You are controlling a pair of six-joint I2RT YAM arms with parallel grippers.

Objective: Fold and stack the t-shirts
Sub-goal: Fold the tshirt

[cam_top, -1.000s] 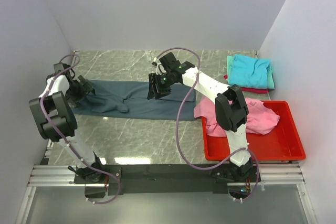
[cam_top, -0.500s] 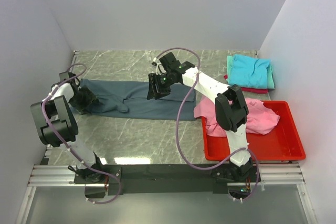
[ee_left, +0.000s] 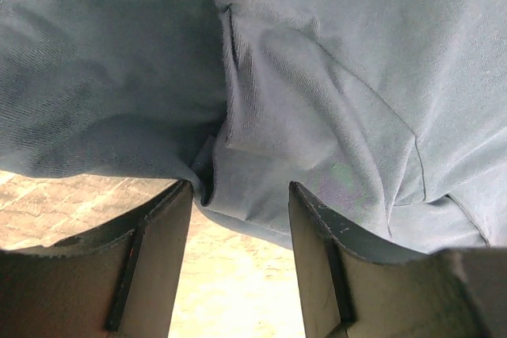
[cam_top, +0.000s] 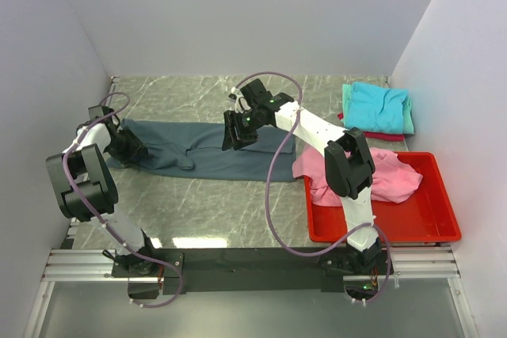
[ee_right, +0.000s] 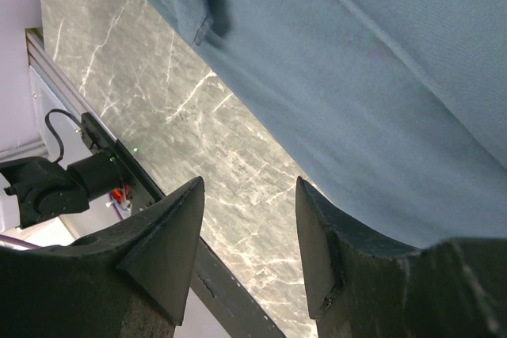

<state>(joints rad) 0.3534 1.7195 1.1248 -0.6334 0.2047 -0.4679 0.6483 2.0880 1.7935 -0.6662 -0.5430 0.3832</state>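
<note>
The dark slate t-shirt (cam_top: 198, 156) lies stretched in a long band across the middle of the marble table (cam_top: 238, 207). The right arm reaches diagonally over its right end and hides that corner from above. A purple cable (cam_top: 272, 172) loops down across the cloth too. To the right, the pink t-shirt (cam_top: 392, 180) is heaped in the red bin (cam_top: 432, 227), spilling over the bin's left rim, with the right arm's elbow in front of it. In the far right corner is the folded stack, turquoise t-shirt (cam_top: 376, 104) on top and a red edge (cam_top: 372, 135) showing beneath. The left gripper (ee_left: 238, 195) is down at the slate shirt's left end. Its fingers are apart, with the bunched hem at their tips and bare table between them, not clamped. The right gripper (ee_right: 249, 187) is spread above the shirt's near edge, grasping nothing. A second ago the left arm stood higher and its jaws gaped wider; it has since sunk to the hem and narrowed, while the right arm has not moved.
</note>
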